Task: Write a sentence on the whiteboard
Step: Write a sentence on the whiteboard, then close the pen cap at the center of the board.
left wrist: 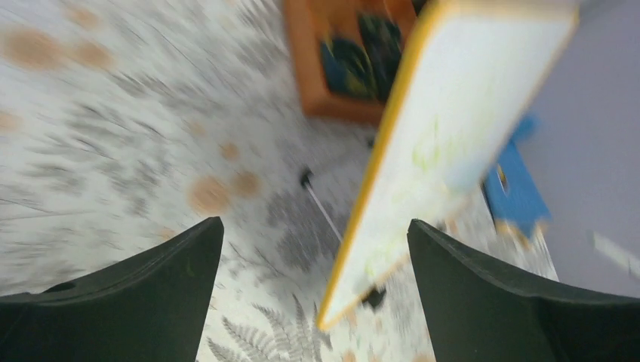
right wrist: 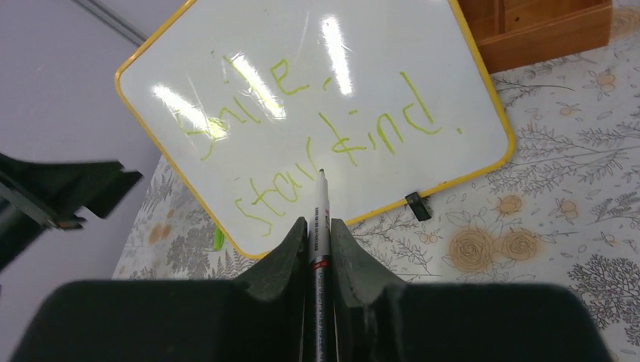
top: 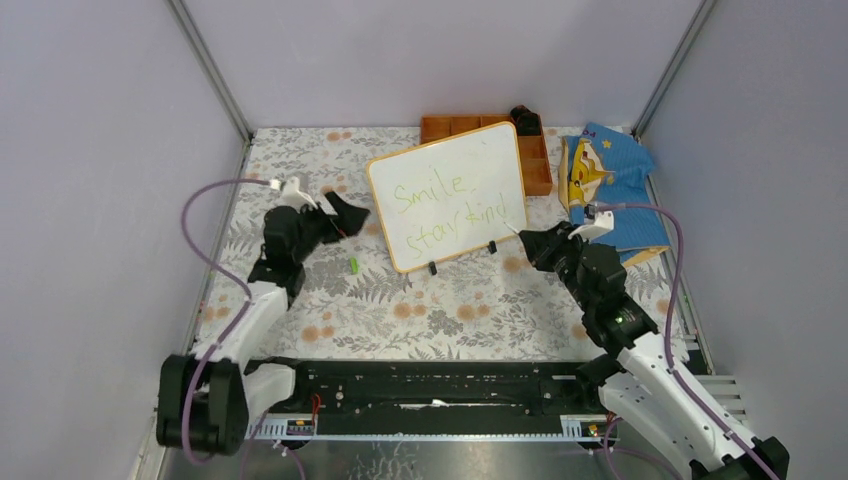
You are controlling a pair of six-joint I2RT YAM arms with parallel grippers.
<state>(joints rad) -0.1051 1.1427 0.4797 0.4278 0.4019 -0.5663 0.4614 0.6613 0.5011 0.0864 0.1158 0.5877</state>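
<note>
From my station, the whiteboard [top: 447,195] stands toward the far middle of the table, propped at a tilt on small black feet, just in front of an orange tray [top: 536,165] and left of a blue cloth [top: 620,180]. The sentence [right wrist: 317,143] reads "Smile stay kind" in two pale yellow-green lines, so I judge the writing all but done. My right gripper [right wrist: 318,226] is closed tight on a marker [right wrist: 322,204], its tip pointing at the lower line. I cannot tell whether the tip touches the surface. My left gripper [left wrist: 317,302] has its jaws spread wide with nothing between them. It sits just left of the board's left edge, and that edge looks to lie ahead of the gap, not inside it. A small green cap [top: 354,265] lies on the patterned table cover near the board's near-left corner. I expect the board to be light and stiff with a slick face. Resting on small feet, it may skate or tip backward under pen pressure. If I must steady it, I would pinch the orange-tan frame on the left edge. There the jaws stay clear of the wet strokes, which would likely smear at a touch.
</note>
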